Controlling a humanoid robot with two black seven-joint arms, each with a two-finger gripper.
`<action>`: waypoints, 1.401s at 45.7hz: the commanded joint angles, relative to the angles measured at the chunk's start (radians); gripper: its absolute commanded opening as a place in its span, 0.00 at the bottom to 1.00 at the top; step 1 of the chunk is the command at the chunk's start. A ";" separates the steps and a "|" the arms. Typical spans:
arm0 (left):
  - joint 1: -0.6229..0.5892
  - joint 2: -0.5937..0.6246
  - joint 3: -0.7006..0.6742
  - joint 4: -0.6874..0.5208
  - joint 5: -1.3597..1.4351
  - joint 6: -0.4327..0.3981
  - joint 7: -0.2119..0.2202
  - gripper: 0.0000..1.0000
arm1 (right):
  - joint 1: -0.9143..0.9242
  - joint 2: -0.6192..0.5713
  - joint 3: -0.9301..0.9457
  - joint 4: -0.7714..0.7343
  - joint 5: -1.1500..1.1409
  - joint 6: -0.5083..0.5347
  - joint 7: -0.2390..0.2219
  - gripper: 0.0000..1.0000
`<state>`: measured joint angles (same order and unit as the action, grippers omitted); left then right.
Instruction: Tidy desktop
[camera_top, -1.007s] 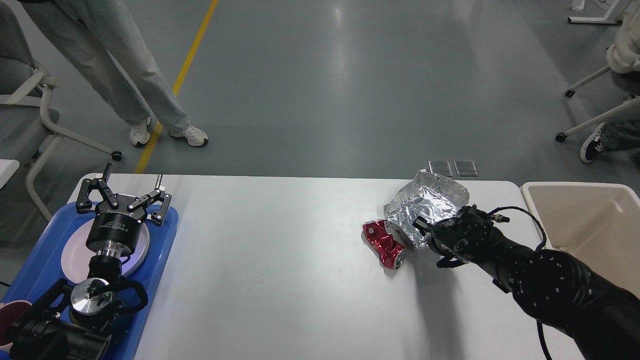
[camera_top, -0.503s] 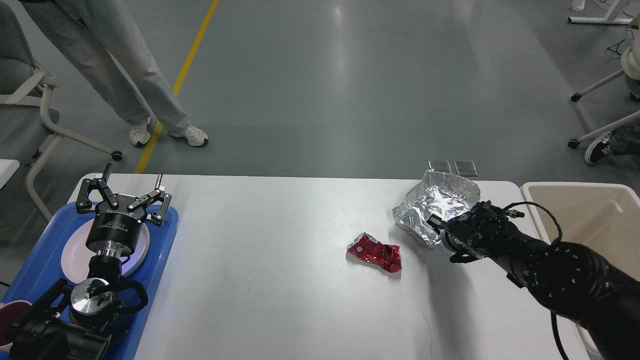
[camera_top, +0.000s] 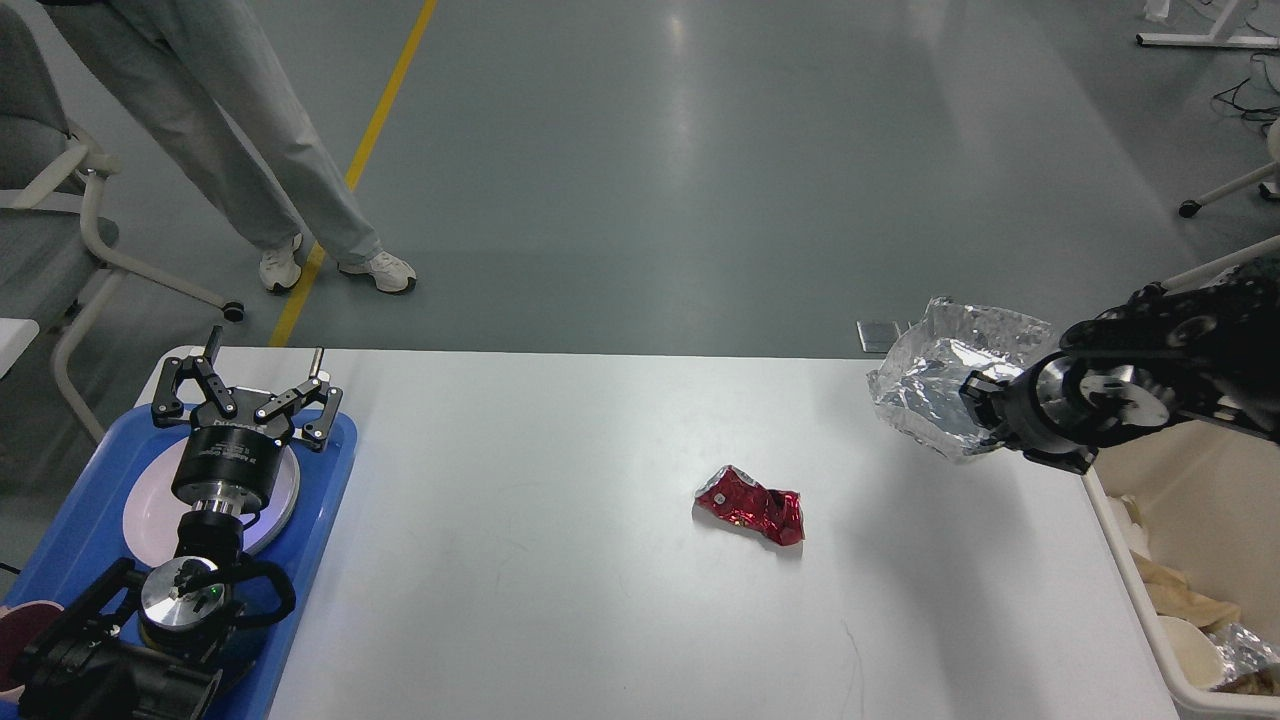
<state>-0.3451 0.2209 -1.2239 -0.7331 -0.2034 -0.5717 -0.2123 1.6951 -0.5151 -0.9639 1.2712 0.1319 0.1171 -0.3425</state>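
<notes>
Grey workshop floor beyond, and below it the wide white rounded-corner desktop (camera_top: 560, 560), spread beneath both arms. Right gripper (camera_top: 985, 418) clamped on a crumpled silver foil container (camera_top: 935, 385), held aloft over the desktop's far right corner, just short of the cream plastic bin (camera_top: 1125, 560) lying below and to its right. Left gripper (camera_top: 245, 395) parked with fingers spread wide and holding nothing, above a round white plate (camera_top: 150, 505) on a blue plastic tray (camera_top: 330, 470). Crushed red foil can (camera_top: 752, 503) lying well to the left of the right gripper, on bare tabletop. Likely light, stiff and slippery once crumpled; best pinched across its narrow waist, from above, with a firm squeeze.
</notes>
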 joint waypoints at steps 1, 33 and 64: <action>0.000 0.000 0.000 0.000 -0.001 0.001 -0.001 0.96 | 0.230 -0.017 -0.176 0.218 0.002 0.016 0.045 0.00; 0.000 0.000 0.001 0.000 -0.001 0.001 -0.001 0.96 | 0.376 -0.219 -0.679 0.252 -0.026 0.073 0.392 0.00; 0.000 0.000 0.001 0.000 -0.001 0.001 -0.001 0.96 | -0.960 -0.165 0.152 -0.910 -0.080 0.056 0.287 0.00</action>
<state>-0.3451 0.2209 -1.2225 -0.7332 -0.2040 -0.5705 -0.2129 0.9234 -0.7965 -0.9038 0.5688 0.0484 0.1805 -0.0408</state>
